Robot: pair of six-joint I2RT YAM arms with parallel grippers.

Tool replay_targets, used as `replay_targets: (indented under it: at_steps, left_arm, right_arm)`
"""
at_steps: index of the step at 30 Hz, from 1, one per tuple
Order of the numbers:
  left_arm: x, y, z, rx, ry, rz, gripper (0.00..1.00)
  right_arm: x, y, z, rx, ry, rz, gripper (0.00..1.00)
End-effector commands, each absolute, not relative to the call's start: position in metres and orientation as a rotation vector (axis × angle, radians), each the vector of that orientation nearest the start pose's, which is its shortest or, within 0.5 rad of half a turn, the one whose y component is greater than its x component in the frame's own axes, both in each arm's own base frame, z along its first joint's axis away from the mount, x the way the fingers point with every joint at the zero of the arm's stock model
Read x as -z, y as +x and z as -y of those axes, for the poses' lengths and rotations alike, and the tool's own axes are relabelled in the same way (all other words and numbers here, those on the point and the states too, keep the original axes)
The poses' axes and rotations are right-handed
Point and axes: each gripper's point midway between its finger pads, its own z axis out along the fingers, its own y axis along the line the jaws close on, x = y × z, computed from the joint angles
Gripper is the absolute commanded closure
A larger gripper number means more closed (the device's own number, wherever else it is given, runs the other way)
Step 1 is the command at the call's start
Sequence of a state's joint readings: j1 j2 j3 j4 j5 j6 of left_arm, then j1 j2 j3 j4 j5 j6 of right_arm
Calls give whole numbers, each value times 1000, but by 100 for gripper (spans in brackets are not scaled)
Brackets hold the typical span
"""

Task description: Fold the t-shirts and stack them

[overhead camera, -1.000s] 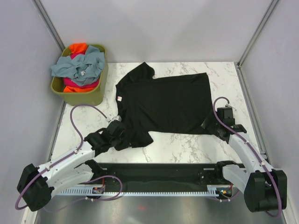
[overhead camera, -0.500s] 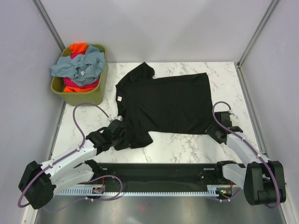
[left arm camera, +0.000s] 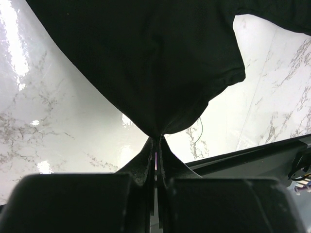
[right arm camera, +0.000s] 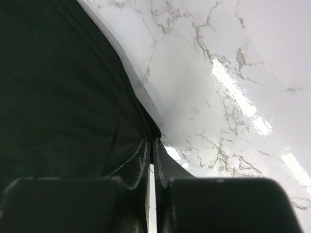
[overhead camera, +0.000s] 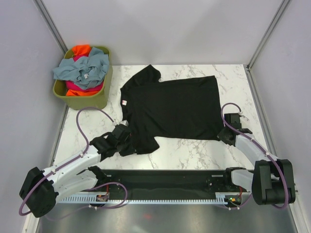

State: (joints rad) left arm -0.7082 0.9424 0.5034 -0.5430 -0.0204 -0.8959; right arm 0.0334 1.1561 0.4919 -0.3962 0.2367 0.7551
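A large black t-shirt (overhead camera: 170,107) lies spread on the marble table, a small white tag (overhead camera: 124,102) at its left edge. My left gripper (overhead camera: 130,141) is shut on the shirt's near-left sleeve; in the left wrist view the cloth (left arm camera: 146,63) hangs pinched at the left gripper (left arm camera: 156,141). My right gripper (overhead camera: 221,134) is shut on the near-right hem corner; the right wrist view shows the black hem (right arm camera: 68,97) caught at the right gripper (right arm camera: 152,142). Other t-shirts, grey-blue (overhead camera: 82,68), orange (overhead camera: 80,49) and magenta-pink (overhead camera: 80,87), are heaped in the basket.
The olive-green basket (overhead camera: 92,100) stands at the far left of the table. Grey walls close in on the left, back and right. A black rail (overhead camera: 160,184) with the arm bases runs along the near edge.
My right gripper has shut on the shirt's near-right hem corner, having stood open a second ago, and its wrist shifted slightly. The left gripper has kept its hold.
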Motion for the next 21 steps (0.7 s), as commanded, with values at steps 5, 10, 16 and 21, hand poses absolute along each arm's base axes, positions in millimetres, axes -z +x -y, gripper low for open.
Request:
replay_targets:
  at_steps: [5, 10, 16, 21]
  left_arm:
    - [-75, 158, 168, 530, -167, -2641, 98]
    - [-100, 144, 171, 601, -120, -2673, 98]
    - [-130, 139, 165, 602, -119, -2656, 98]
    - [-165, 159, 163, 540, -83, -2581, 98]
  right_arm:
    - [-40, 248, 12, 18, 970, -2353, 100]
    - [-60, 237, 22, 25, 1020, -2330, 100]
    - [-76, 237, 15, -55, 1008, -2317, 100]
    - [-94, 255, 9, -109, 930, -2318, 100]
